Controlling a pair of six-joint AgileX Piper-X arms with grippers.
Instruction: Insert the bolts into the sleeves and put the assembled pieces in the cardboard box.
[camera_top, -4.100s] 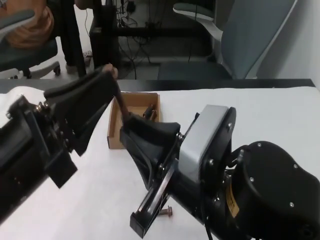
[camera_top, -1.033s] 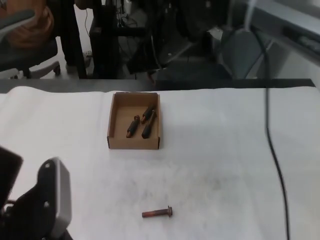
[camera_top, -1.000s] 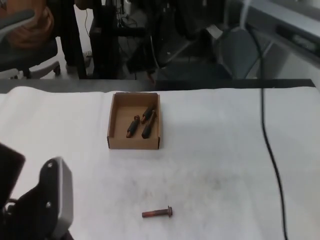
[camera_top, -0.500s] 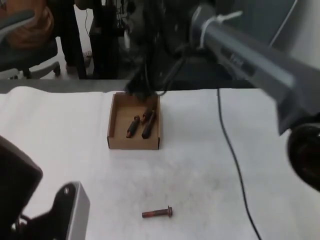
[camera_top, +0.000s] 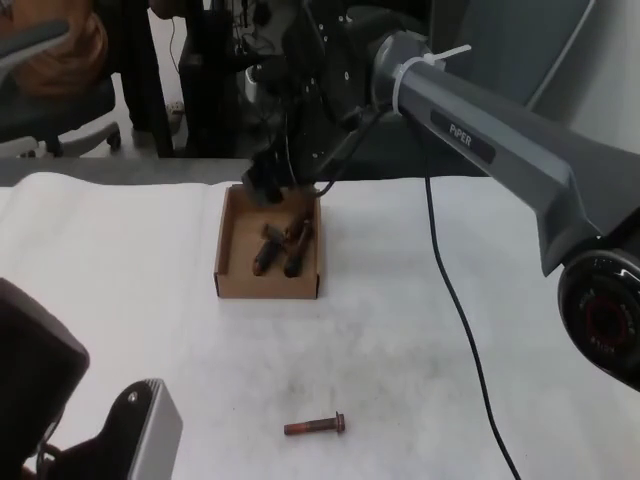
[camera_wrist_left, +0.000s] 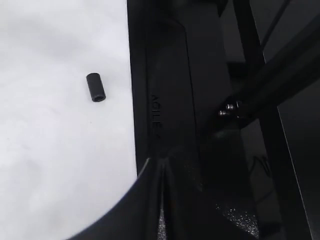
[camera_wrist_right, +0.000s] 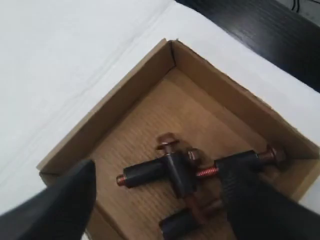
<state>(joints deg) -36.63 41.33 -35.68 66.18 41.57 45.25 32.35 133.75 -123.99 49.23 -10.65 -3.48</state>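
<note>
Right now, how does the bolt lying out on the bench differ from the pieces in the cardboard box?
The loose bolt is bare; the boxed pieces wear black sleeves. The loose bolt lies alone on the white bench, nearer the arms' bases; the boxed pieces lie crowded in the cardboard box, farther off. The right tool hangs open over the boxed pieces, not over the loose bolt. Shared: coppery bolts, lying down.

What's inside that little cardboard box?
Black sleeves with copper bolts through them, lying crossed. Fingers of the right gripper cover part of the pile, so the count is unclear.
</note>
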